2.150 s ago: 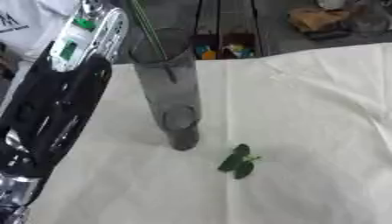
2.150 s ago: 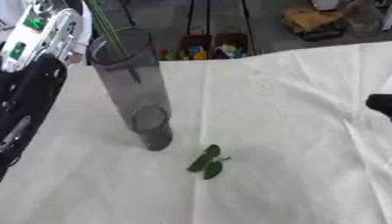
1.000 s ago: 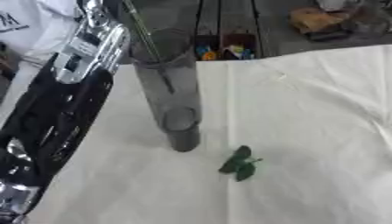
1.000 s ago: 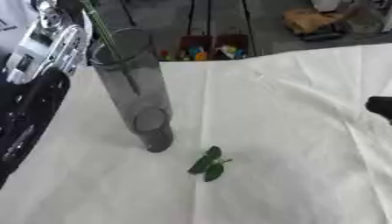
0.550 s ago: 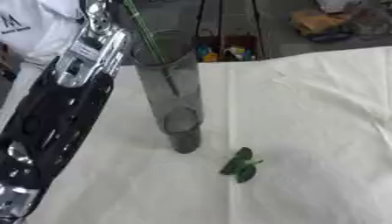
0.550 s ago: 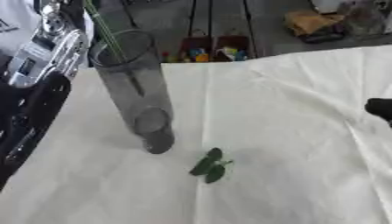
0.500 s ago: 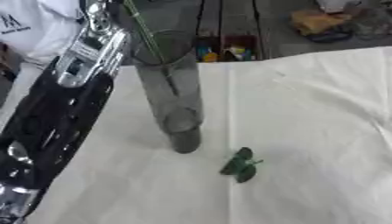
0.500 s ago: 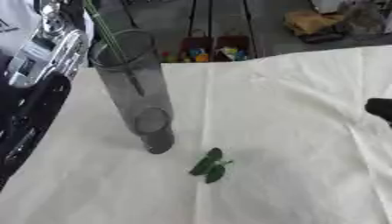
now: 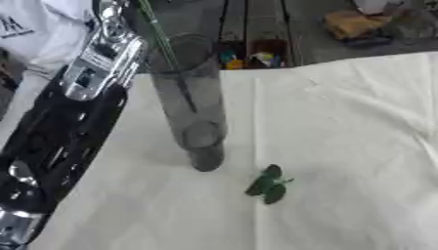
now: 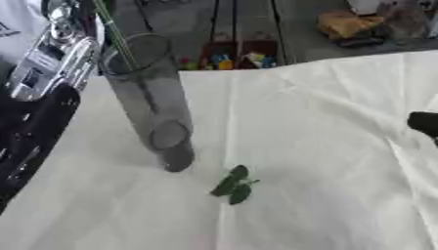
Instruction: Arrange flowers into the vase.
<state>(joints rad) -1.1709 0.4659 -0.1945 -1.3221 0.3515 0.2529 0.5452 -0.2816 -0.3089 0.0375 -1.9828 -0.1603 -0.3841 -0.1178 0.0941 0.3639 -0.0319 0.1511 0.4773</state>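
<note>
Left eye view: a tall smoky-grey clear glass cylinder vase (image 9: 192, 105) stands upright on my bench, which is draped in a creased white cloth (image 9: 342, 146). The vase sits left of the cloth's middle, its open mouth toward the far edge of the picture and its thick dark base nearer me. A thin green flower stem (image 9: 163, 34) runs down into the mouth; its long axis slants from the upper left, above the rim, down and right inside the glass, and its top passes out of the picture. Just right of the vase's base, apart from it, a small sprig of dark green leaves (image 9: 269, 184) lies flat on the cloth. My left arm (image 9: 68, 122), black with silver joints, comes up the left side beside the vase. My left robot hand is beyond the top edge, so I cannot see it.

Right eye view: the same vase stands further left. To its right the cloth lies bare out to the right edge and toward me, wide room apart from the leaf sprig. Behind the cloth's far edge is a dark floor with coloured clutter. At the right edge a black part of my right robot hand (image 10: 424, 122) pokes in above the cloth, well apart from the vase; I cannot tell whether its fingers are apart or together.
</note>
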